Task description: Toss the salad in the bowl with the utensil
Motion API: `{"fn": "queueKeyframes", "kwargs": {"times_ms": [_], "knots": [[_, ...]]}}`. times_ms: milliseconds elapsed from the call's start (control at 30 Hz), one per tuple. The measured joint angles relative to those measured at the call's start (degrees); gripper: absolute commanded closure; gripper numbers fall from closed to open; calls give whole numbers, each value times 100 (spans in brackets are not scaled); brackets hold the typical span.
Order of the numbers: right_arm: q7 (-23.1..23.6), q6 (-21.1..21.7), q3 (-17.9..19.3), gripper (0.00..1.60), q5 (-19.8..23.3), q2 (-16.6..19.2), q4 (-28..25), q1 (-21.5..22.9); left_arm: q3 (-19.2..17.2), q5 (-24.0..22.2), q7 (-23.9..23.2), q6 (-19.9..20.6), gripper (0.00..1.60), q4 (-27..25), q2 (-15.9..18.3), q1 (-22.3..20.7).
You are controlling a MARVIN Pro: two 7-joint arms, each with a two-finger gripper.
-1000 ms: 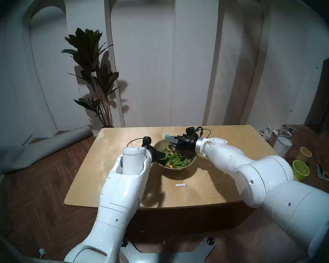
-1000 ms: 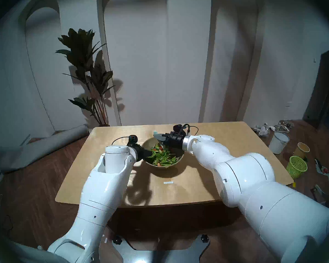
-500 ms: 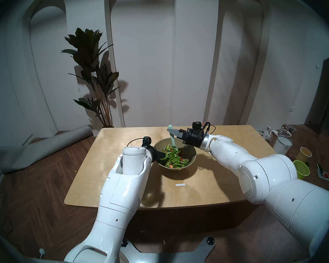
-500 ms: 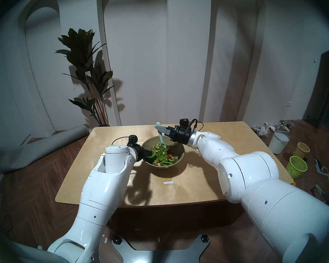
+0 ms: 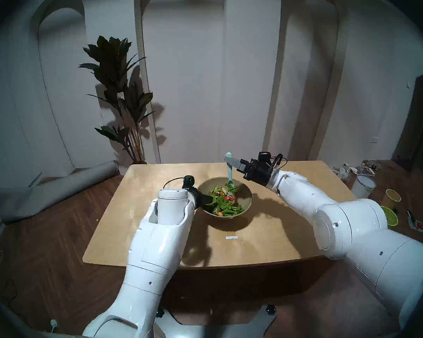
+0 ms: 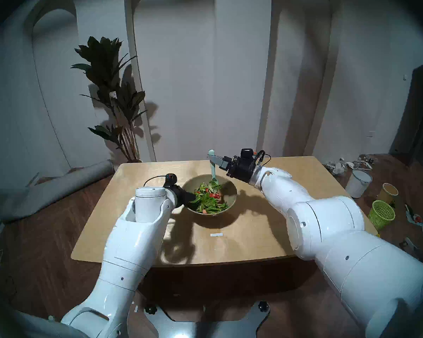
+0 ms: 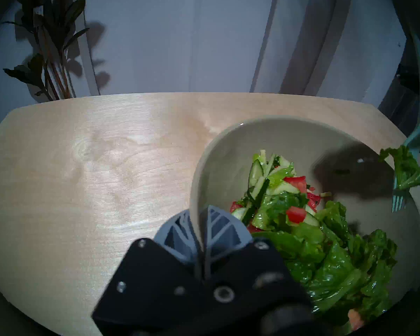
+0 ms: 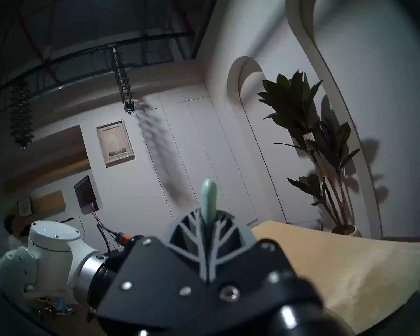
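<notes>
The olive-beige bowl (image 5: 245,195) stands mid-table and holds the salad (image 5: 224,201) of green leaves, red tomato pieces and pale strips. My left gripper (image 5: 208,200) is shut on the bowl's left rim; the left wrist view shows its jaws pinching the rim (image 7: 196,221) beside the salad (image 7: 301,231). My right gripper (image 5: 230,162) is shut on the upper handle of the mint-green fork (image 5: 229,172), above the bowl's far rim. The fork hangs nearly upright, tines down. A lettuce leaf (image 7: 407,173) clings to the tines. The handle end (image 8: 209,197) sticks up between the right jaws.
A wooden table (image 5: 156,174) carries a small white label (image 5: 231,237) in front of the bowl. On the floor to the right stand a white bucket (image 5: 363,187), a beige cup (image 5: 392,197) and a lime mesh basket (image 5: 390,215). A plant (image 5: 122,98) and a rolled mat (image 5: 54,191) are at the back left.
My right gripper rose and drew back to the right, lifting the fork out of the salad to near upright with a leaf on it. The left gripper stayed on the rim.
</notes>
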Motion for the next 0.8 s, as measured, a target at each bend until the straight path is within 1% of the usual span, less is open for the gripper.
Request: {"fn": "queueKeyframes", "kwargs": {"times_ms": [167,333,600,800], "knots": [[35,-353,-126,160,0,-107,-211,-265,0,0,0,0,160,0,0,0],[52,-515,-272,160,31,-238,-501,-537,0,0,0,0,160,0,0,0],[59,-594,-544,160,217,-296,-1088,-895,0,0,0,0,160,0,0,0],[60,-609,-671,160,422,-219,-1529,-1093,1,0,0,0,160,1,0,0]]}}
